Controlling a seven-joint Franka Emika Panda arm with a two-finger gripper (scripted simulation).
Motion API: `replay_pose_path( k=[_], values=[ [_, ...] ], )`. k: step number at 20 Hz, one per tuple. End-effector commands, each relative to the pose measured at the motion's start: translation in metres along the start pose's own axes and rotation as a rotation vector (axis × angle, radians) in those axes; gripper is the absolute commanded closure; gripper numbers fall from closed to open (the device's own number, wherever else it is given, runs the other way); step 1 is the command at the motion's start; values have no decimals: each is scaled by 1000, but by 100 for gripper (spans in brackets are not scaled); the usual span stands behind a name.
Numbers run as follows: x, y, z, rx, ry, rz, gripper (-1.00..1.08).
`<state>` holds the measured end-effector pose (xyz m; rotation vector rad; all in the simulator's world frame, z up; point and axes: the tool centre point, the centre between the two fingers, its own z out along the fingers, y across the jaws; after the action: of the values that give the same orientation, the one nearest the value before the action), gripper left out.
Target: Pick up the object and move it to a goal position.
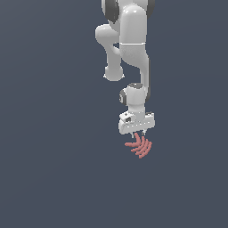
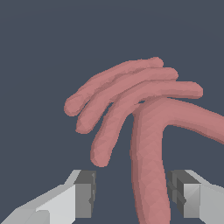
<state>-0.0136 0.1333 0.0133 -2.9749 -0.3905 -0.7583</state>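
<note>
Lying under our pincer (image 1: 138, 133), the object (image 1: 140, 147) fans toward five o'clock; wrist view shows parted fingers (image 2: 85, 194) astride its stem.

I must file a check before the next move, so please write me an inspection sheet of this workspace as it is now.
Surface: plain dark grey-blue ground, no marks or edges seen.
Job's things: one salmon-pink fan of curved ribs lies just under the hand; in the wrist view one long rib runs between the two fingers. No goal marker seen.
Clutter: nothing seen.
Grippers: the white hand points down over the fan, fingers apart on either side of the rib, with a gap on each side; open.
Cables: nothing seen.
Surroundings: only the white arm above; nothing else seen.
</note>
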Motion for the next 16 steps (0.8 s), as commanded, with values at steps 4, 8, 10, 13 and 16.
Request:
replay_pose_path(
  k=[4,8,10,13,16],
  values=[
    [-3,10,2,-12,-5,11,108],
    [1,4,-1,-3,0,3,108],
    [2,7,-2,-3,1,2,108],
    [3,15,-6,-4,1,2,108],
    [6,27,-11,-4,1,2,108]
  ],
)
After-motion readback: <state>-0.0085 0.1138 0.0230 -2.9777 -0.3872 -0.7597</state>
